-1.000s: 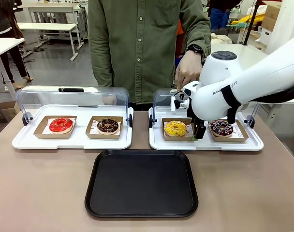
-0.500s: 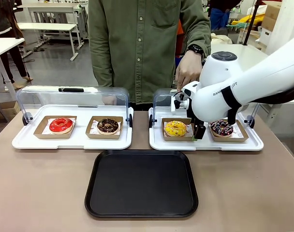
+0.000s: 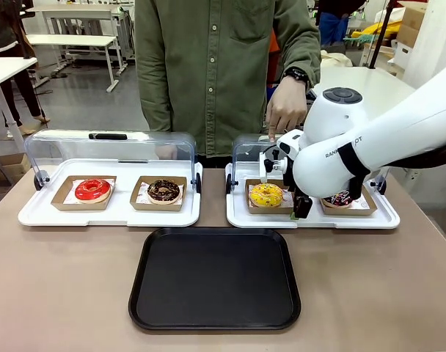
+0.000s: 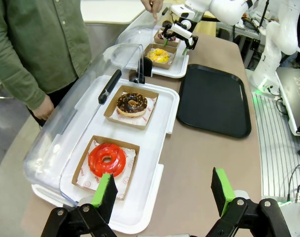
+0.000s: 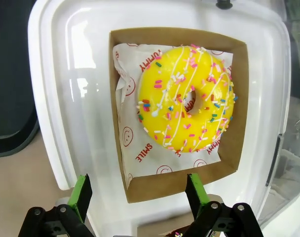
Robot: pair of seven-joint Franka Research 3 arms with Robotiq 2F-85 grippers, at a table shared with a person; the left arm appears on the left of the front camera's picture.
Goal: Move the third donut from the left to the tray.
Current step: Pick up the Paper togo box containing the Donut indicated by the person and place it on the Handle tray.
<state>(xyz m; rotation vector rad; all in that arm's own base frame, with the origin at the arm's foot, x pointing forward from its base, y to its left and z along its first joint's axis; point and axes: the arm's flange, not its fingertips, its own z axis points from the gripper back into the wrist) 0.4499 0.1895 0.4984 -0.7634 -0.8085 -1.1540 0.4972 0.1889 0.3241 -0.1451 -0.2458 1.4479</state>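
The third donut (image 3: 266, 194) has yellow icing and sprinkles and sits in a brown cardboard holder (image 5: 236, 148) on the right white tray (image 3: 311, 218). My right gripper (image 3: 287, 199) hangs open just above that donut's right side. In the right wrist view the donut (image 5: 187, 112) lies ahead of the open right gripper (image 5: 139, 190), whose green pads straddle the holder's near edge. The black tray (image 3: 214, 279) lies flat at the table's middle front. My left gripper (image 4: 164, 187) is open over the left white tray's end. The yellow donut (image 4: 159, 53) and black tray (image 4: 216, 98) show farther off.
A person's hand (image 3: 284, 111) holds up the right tray's clear lid (image 3: 246, 152). A dark sprinkled donut (image 3: 343, 198) sits right of the yellow one. The left white tray (image 3: 109, 213) holds a red donut (image 3: 92, 189) and a chocolate donut (image 3: 163, 191) under a raised lid.
My right gripper has shifted slightly left and lower toward the yellow donut, now hiding more of the dark donut beside it. Its jaws stay open.
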